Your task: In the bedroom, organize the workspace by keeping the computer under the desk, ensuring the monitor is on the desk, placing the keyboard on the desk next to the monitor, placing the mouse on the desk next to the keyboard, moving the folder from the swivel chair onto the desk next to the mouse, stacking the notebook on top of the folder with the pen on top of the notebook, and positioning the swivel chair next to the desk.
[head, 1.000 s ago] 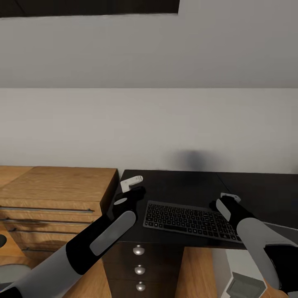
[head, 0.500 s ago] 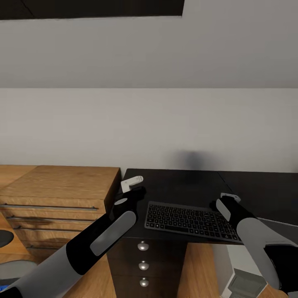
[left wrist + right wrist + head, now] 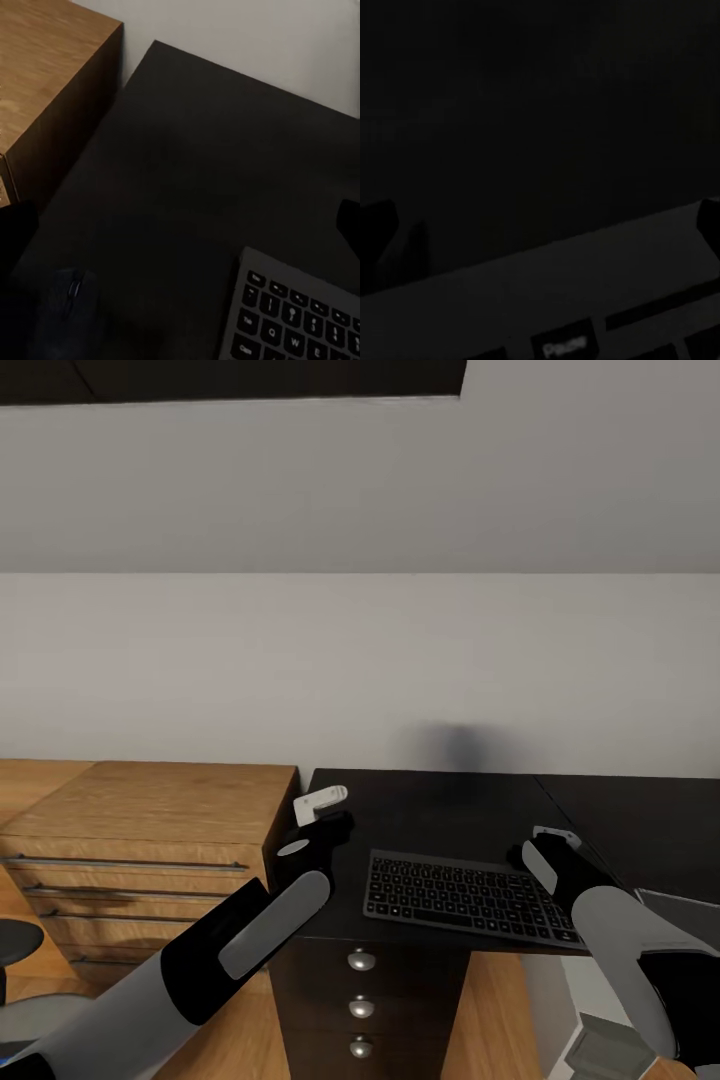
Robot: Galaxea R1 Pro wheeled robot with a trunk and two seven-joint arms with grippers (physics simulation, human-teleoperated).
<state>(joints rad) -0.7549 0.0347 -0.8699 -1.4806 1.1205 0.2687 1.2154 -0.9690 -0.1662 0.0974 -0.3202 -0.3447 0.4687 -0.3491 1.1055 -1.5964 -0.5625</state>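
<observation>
Hovering my two arms over the glossy black desk (image 3: 450, 810), slim black keyboard (image 3: 465, 897) near its front edge (light-wood drawer unit (image 3: 150, 815) butting its left side), bare desktop behind, small black mouse (image 3: 69, 294) by my left gripper (image 3: 180, 300), both grippers' state I cannot tell.

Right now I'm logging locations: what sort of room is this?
Probably a home workspace: a glossy black desk with a keyboard on it, and a wooden drawer unit alongside under a sloped wall.

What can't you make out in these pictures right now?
Swivel chair: head view, cut off by the left edge.
Keyboard, right end: head view, hidden behind the right arm.
Mouse: left wrist view, dim in shadow, outline blurred.
Desk top: right wrist view, too dark for detail.
Computer: head view, cut off by the bottom edge.
</observation>
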